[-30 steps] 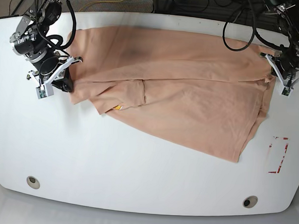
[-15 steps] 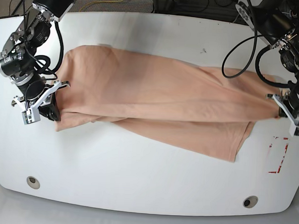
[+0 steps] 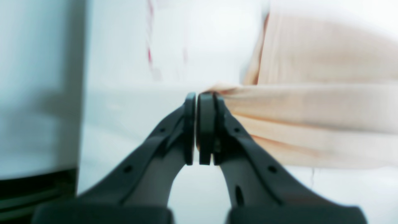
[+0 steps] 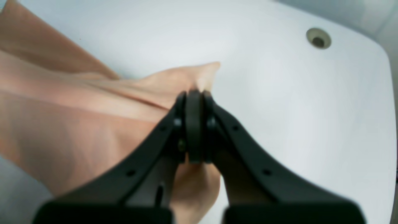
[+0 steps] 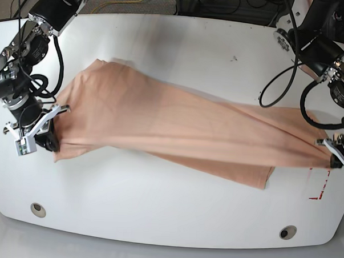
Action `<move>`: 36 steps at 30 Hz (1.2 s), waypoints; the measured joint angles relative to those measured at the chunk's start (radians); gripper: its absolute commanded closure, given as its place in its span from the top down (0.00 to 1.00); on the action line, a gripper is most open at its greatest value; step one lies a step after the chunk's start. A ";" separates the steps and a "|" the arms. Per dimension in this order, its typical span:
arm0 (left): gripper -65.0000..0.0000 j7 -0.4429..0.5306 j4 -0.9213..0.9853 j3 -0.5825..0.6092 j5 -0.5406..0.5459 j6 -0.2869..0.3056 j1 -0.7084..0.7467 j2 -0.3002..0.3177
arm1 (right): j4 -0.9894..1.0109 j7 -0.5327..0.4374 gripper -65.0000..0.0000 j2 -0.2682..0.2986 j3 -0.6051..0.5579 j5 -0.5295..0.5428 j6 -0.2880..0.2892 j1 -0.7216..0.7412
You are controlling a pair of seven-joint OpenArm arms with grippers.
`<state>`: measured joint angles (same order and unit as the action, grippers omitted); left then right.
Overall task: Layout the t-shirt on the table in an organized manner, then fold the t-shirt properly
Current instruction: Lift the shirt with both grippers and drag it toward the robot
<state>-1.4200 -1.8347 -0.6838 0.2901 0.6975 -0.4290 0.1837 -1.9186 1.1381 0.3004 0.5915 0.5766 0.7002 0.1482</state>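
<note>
While stretched lengthwise across white desk (image 5: 157, 208): peach t-shirt (image 5: 178, 126), partly raised between both arms. Left pincer (image 3: 199, 99) clamped tight on one corner, near red-marked rectangle (image 5: 321, 184). Right pincer (image 4: 194, 95) clamped tight on opposite corner, near round grommet hole (image 4: 318, 38).

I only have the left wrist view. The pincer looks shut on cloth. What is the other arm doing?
Observer: The right pincer is shut on the t-shirt too, at the opposite end.
Operator: Is the cloth slack between them?
Observer: No. In the base view it runs as a long band from the right pincer to the left pincer.
Operator: Any table landmarks near that far end?
Observer: A round grommet hole sits in the table just beyond the right pincer.
</note>
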 measured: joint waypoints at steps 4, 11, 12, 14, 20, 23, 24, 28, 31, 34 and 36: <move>0.00 0.003 0.000 0.006 0.003 0.000 -0.078 -0.003 | 0.044 0.000 0.00 0.036 -0.004 0.005 0.000 0.067; 0.00 -0.002 0.000 0.081 0.003 -0.001 -0.209 -0.008 | 0.172 0.000 0.00 0.113 -0.082 -0.006 -0.001 0.236; 0.00 -0.001 0.000 0.089 0.003 0.000 -0.234 -0.009 | 0.192 0.000 0.00 0.127 -0.101 -0.007 -0.001 0.266; 0.00 0.000 0.001 0.107 0.004 0.000 -0.280 -0.010 | 0.228 -0.002 0.00 0.143 -0.131 -0.002 0.001 0.325; 0.00 -0.002 0.002 0.172 -0.005 -0.001 -0.406 0.000 | 0.359 -0.005 0.00 0.176 -0.189 -0.002 0.000 0.507; 0.00 -0.002 0.002 0.181 -0.004 0.000 -0.465 -0.002 | 0.420 0.000 0.00 0.199 -0.238 -0.003 0.000 0.600; 0.00 -0.001 0.003 0.182 -0.003 -0.001 -0.485 -0.003 | 0.439 -0.001 0.00 0.204 -0.253 -0.003 0.000 0.630; 0.00 0.000 0.045 0.182 0.003 0.000 -0.564 -0.003 | 0.512 -0.001 0.00 0.228 -0.301 0.000 0.000 0.748; 0.00 -0.003 0.094 0.177 -0.006 0.000 -0.620 0.006 | 0.575 -0.005 0.00 0.244 -0.343 0.003 0.000 0.840; 0.00 -0.006 0.141 0.174 -0.008 0.000 -0.678 0.016 | 0.638 -0.005 0.00 0.268 -0.406 0.001 0.001 0.936; 0.00 -0.005 0.178 0.176 -0.008 0.000 -0.724 0.027 | 0.680 -0.008 0.00 0.284 -0.452 0.002 0.003 1.004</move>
<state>-1.4246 -1.6566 -0.5076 0.2817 0.6975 -1.1534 0.2104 -1.2385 1.1301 0.5842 0.1394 0.5789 0.7033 1.1522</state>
